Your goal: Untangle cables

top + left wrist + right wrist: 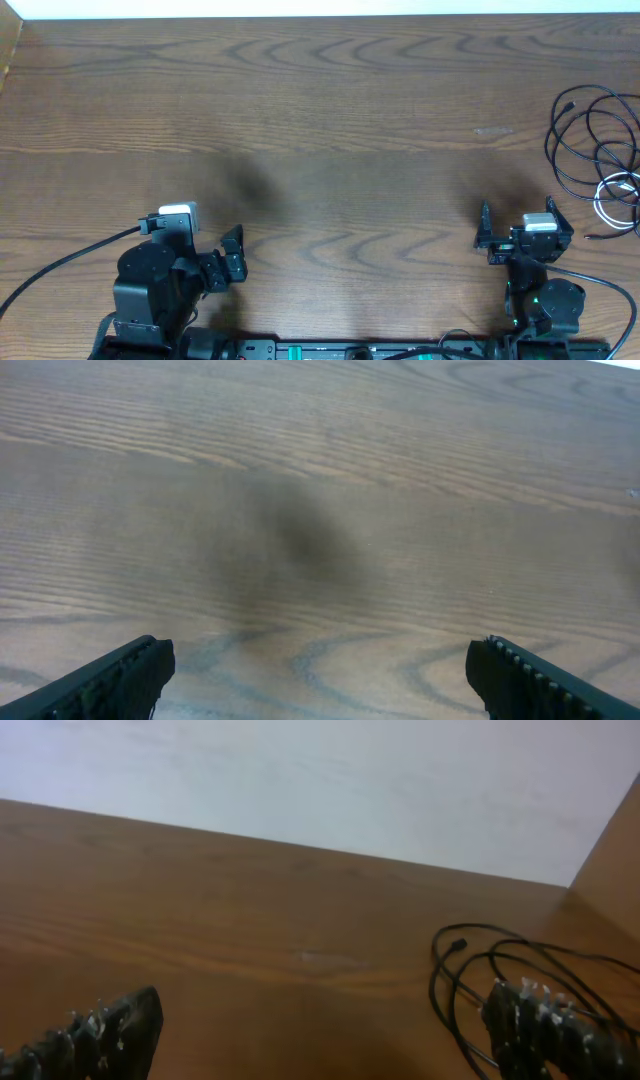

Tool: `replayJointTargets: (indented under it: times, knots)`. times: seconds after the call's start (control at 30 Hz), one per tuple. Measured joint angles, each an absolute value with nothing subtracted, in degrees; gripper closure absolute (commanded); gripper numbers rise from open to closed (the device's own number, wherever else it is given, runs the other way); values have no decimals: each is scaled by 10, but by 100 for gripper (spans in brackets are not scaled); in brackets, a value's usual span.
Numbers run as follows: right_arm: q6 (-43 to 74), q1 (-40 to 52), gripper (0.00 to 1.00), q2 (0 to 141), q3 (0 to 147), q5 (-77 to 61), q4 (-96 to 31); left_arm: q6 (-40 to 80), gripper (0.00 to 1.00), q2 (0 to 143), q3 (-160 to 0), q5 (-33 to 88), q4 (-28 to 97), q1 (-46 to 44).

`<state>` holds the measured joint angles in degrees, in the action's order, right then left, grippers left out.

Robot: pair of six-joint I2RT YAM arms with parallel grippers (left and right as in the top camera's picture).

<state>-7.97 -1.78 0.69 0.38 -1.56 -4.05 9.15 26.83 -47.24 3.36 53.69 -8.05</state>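
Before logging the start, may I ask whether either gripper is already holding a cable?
No, the cables lie at the right edge of the table, apart from the left gripper and right gripper, both open and empty.

Wide free passage over the table (320, 110) at left, centre and far side. Only obstacle: the cables (599, 150) heaped at the right edge.

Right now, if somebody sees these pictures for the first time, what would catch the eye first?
A tangle of thin black cables lies at the far right edge of the table, with one white cable looped in it. Near the front edge, the left gripper and the right gripper both stand open, holding nothing, the right one nearer the cables.
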Motion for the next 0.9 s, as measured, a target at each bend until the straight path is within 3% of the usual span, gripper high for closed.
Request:
replayJointTargets:
  times: [0.9]
  knots:
    - [-69, -17, 1, 7, 4, -17, -40, 91, 2, 268, -472, 35, 537, -80]
